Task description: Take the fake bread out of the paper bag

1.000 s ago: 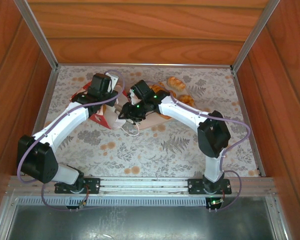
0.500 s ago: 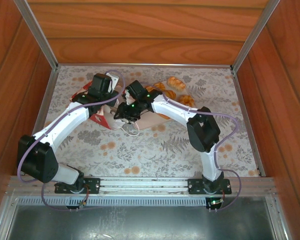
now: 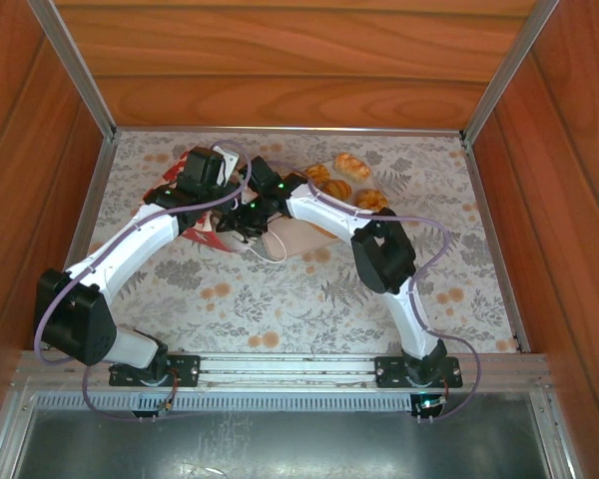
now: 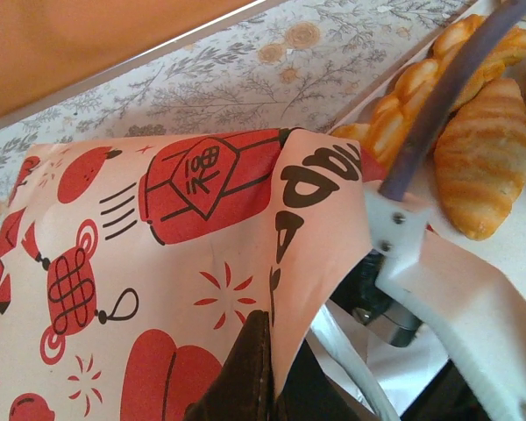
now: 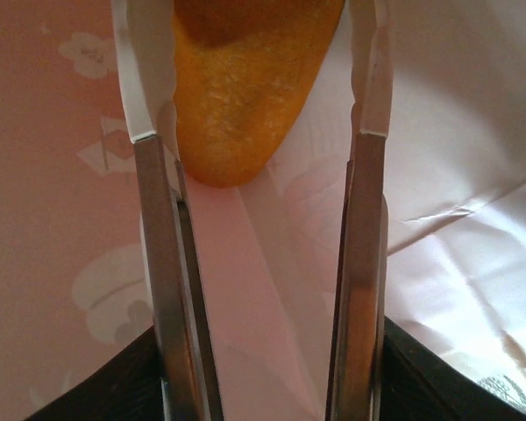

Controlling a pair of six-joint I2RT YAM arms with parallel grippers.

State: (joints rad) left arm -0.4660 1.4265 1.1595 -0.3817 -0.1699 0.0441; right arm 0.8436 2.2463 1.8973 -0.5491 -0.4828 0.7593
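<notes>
The paper bag, white with red patterns, lies tipped on the table. My left gripper is shut, pinching the bag's edge at its mouth. My right gripper is inside the bag, and its fingers stand open. Between the tips sits a glossy orange piece of fake bread, close against the left finger and clear of the right one. From above, the right gripper is at the bag's mouth, beside the left gripper. More fake bread lies outside the bag: a braided loaf and a long roll.
A flat beige tray lies right of the bag with several pastries at its far end. The bag's white cord handle trails over the tray. My right arm's white link crosses close in front of the bag's mouth. Wooden walls enclose the table.
The right arm has swung left and pushed its gripper deeper into the bag's mouth, with the jaws a little wider. The left gripper has kept its hold on the bag.
</notes>
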